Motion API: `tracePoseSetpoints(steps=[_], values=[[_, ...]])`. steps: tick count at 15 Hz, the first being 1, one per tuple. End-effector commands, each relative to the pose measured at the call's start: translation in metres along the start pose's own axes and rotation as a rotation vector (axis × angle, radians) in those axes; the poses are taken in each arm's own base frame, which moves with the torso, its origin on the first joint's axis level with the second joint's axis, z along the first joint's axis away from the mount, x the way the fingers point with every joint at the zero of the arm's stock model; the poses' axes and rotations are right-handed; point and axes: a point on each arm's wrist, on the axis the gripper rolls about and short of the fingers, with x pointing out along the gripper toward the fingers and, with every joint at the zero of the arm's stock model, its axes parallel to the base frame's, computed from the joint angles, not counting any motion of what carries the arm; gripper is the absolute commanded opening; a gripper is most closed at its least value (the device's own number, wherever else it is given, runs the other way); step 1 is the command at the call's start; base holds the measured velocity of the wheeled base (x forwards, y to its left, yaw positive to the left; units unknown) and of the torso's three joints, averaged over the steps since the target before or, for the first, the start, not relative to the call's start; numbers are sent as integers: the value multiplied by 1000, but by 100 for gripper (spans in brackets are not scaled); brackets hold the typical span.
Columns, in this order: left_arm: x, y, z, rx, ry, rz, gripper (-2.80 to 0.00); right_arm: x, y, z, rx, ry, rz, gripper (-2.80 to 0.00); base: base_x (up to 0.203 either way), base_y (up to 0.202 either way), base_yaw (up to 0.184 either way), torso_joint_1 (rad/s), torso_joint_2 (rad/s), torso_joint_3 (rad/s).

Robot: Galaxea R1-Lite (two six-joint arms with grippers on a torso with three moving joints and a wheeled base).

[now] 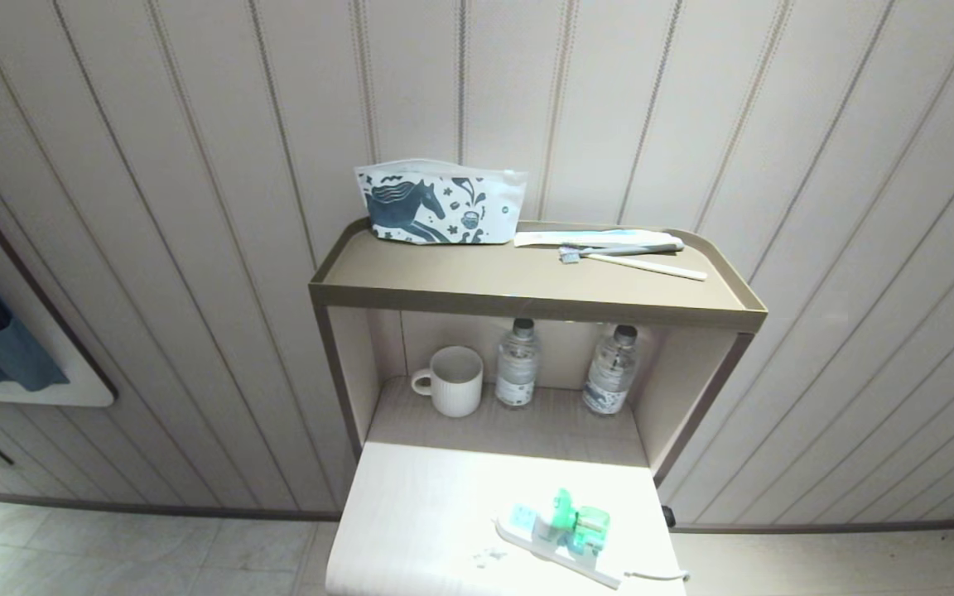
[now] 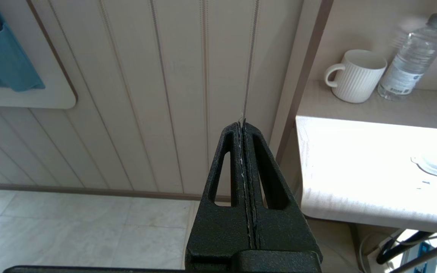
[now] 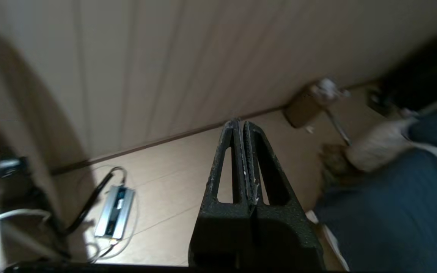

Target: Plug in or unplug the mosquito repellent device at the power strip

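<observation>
- Near the tabletop's (image 1: 411, 513) front edge, the mosquito repellent device (image 1: 578, 520), green and white, sits plugged into the white power strip (image 1: 556, 546).
- Beside the table, the left gripper (image 2: 243, 123) hangs clenched, empty.
- Off the table's other side, the right gripper (image 3: 240, 124) is pressed closed, empty.
- Farther back, mug (image 1: 450, 380).

From your left pincer (image 2: 244, 125), the table (image 2: 355, 182) lies to the right. On it, the strip (image 1: 556, 550) carries the device (image 1: 578, 521). Behind these, in the shelf (image 1: 527, 426), stands the mug (image 2: 357, 76), with a bottle (image 2: 412, 60) to its right.
</observation>
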Motion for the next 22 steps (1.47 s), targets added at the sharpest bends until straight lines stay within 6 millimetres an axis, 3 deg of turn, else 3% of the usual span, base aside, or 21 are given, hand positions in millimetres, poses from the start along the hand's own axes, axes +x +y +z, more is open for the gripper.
tracePoseSetpoints(steps=[1, 3, 5, 8, 9, 13, 16, 20, 22], values=[[0, 0, 0, 0, 2, 0, -280, -18, -31, -20, 123, -67, -152, -280, 0, 0, 0, 0, 0, 0], [0, 0, 0, 1, 0, 0, -280, -24, -36, -40, 147, -86, -209, -280, 0, 0, 0, 0, 0, 0], [0, 0, 0, 0, 0, 0, -280, -19, -29, -59, 128, -62, -234, -280, 0, 0, 0, 0, 0, 0], [0, 0, 0, 1, 3, 0, -280, -22, -28, -70, 152, -38, -390, -280, 0, 0, 0, 0, 0, 0], [0, 0, 0, 1, 0, 0, -280, -24, -27, -71, 163, -53, -370, -280, 0, 0, 0, 0, 0, 0], [0, 0, 0, 1, 0, -1, -280, -37, -23, -80, 143, -278, 228, -280, 0, 0, 0, 0, 0, 0], [0, 0, 0, 0, 3, -1, -280, -39, -16, -85, 59, -329, 551, -280, 0, 0, 0, 0, 0, 0], [0, 0, 0, 1, 2, 0, -280, -37, -11, -99, 64, -190, 632, -280, 0, 0, 0, 0, 0, 0], [0, 0, 0, 0, 0, 0, -280, -37, -12, -96, 134, -217, 624, -280, 0, 0, 0, 0, 0, 0]])
